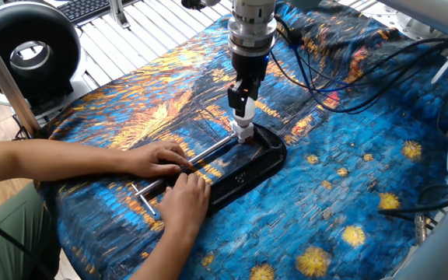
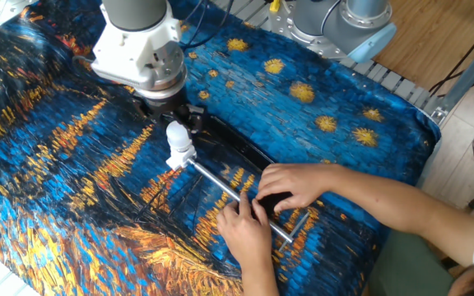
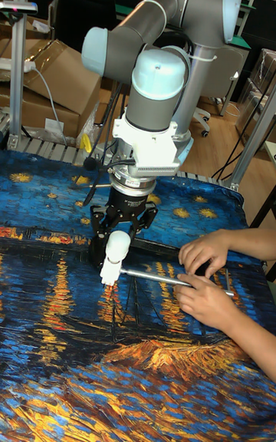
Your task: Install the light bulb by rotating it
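My gripper (image 1: 242, 103) points straight down, shut on the small white light bulb (image 1: 243, 115) (image 2: 176, 136) (image 3: 117, 245). Right under the bulb is a white socket (image 1: 244, 133) (image 2: 176, 159) (image 3: 110, 273), at the closed end of a black C-clamp (image 1: 247, 173) (image 2: 239, 149). The clamp lies flat on the painted cloth. The bulb's neck sits at the socket's mouth. A person's two hands (image 1: 162, 159) (image 2: 290, 185) hold the clamp's metal screw rod (image 1: 212, 149) (image 2: 212, 182).
The person's forearms come in from the left in one fixed view. A black ring-shaped device (image 1: 26, 50) stands off the table's far left. Black cables (image 1: 341, 82) trail across the cloth behind the arm. My own base (image 2: 344, 20) stands at the far edge.
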